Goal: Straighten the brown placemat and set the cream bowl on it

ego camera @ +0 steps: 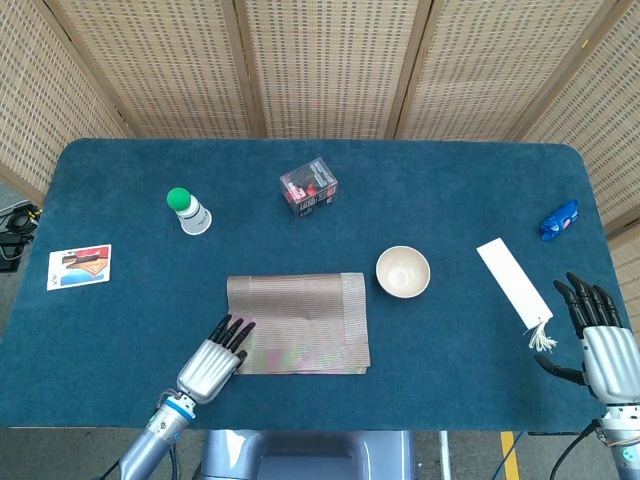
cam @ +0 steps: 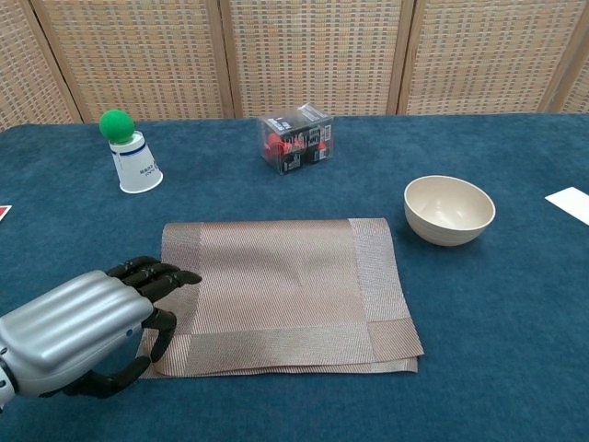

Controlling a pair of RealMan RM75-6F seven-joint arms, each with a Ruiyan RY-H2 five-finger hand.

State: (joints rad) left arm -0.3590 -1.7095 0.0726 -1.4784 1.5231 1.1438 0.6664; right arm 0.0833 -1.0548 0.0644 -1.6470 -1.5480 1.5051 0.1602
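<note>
The brown placemat (ego camera: 300, 325) (cam: 276, 285) lies flat at the front middle of the blue table, its edges nearly square to the table's front. My left hand (ego camera: 212, 360) (cam: 83, 327) rests on the mat's left edge. Its other fingers (cam: 156, 274) lie stretched on the weave, and the index finger and thumb pinch the near left corner. The cream bowl (ego camera: 403, 271) (cam: 449, 209) stands upright and empty on the cloth, just right of the mat's far right corner and apart from it. My right hand (ego camera: 600, 335) hovers with fingers spread at the front right and holds nothing.
A white cup with a green ball (ego camera: 187, 211) (cam: 129, 152) stands at the back left. A clear box (ego camera: 309, 187) (cam: 296, 138) sits behind the mat. A picture card (ego camera: 79, 267) lies far left. A white tasselled strip (ego camera: 513, 279) and a blue object (ego camera: 559, 220) lie right.
</note>
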